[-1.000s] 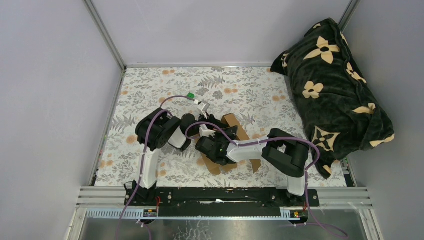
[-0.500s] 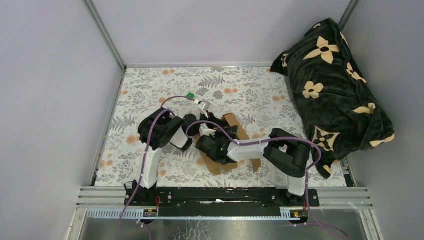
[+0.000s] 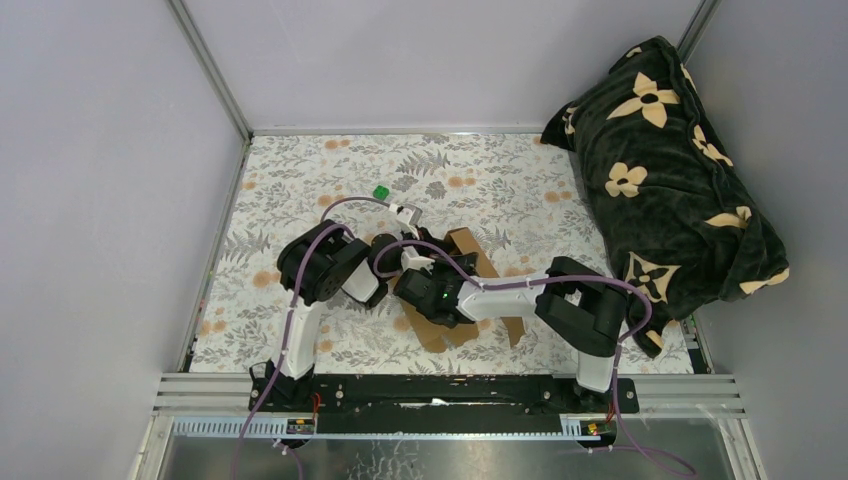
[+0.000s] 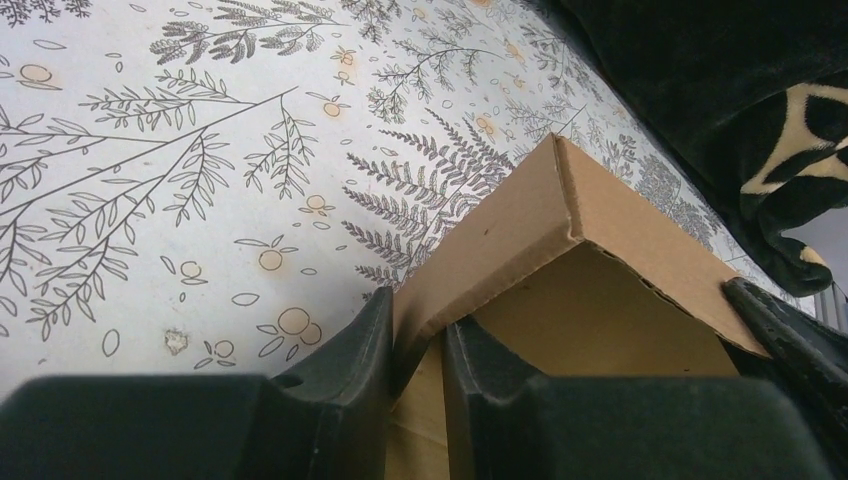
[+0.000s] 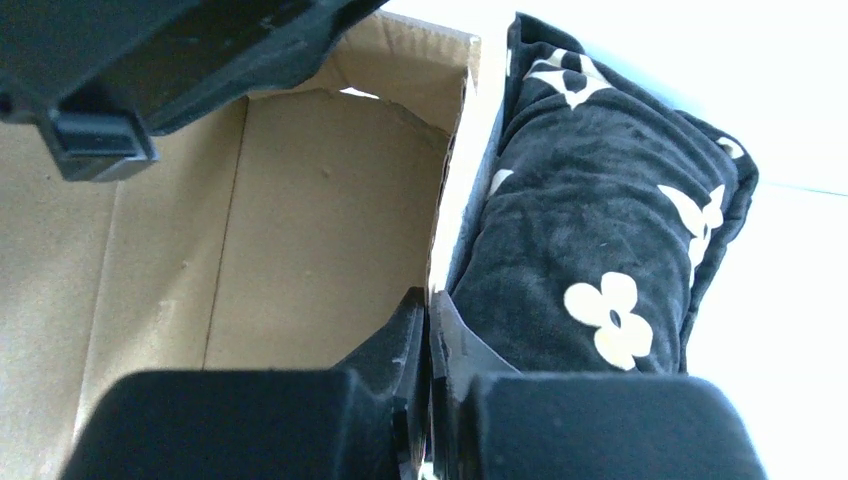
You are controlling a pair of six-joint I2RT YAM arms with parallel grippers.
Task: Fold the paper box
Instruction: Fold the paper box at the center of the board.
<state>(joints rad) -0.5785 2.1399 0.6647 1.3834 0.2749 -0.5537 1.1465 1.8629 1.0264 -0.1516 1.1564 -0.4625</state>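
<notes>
Grey walls [image 3: 100, 150], floral tabletop [image 3: 300, 180], dark cushion [image 3: 670, 170]

A wall of the paper box [image 5: 320, 220] is pinched by the right gripper [image 5: 428, 308]; a black flowered cushion [image 5: 590, 220] is seen behind it.

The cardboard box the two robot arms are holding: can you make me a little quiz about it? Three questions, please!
1. True or false: the green cube sits inside the paper box.
2. What is the right gripper pinching? A) the flowered blanket B) a wall of the paper box C) a purple cable
3. In the left wrist view, what stands between the fingers of the left gripper?

Key
1. False: it lies on the table, beyond the box.
2. B
3. A wall of the paper box.
</notes>
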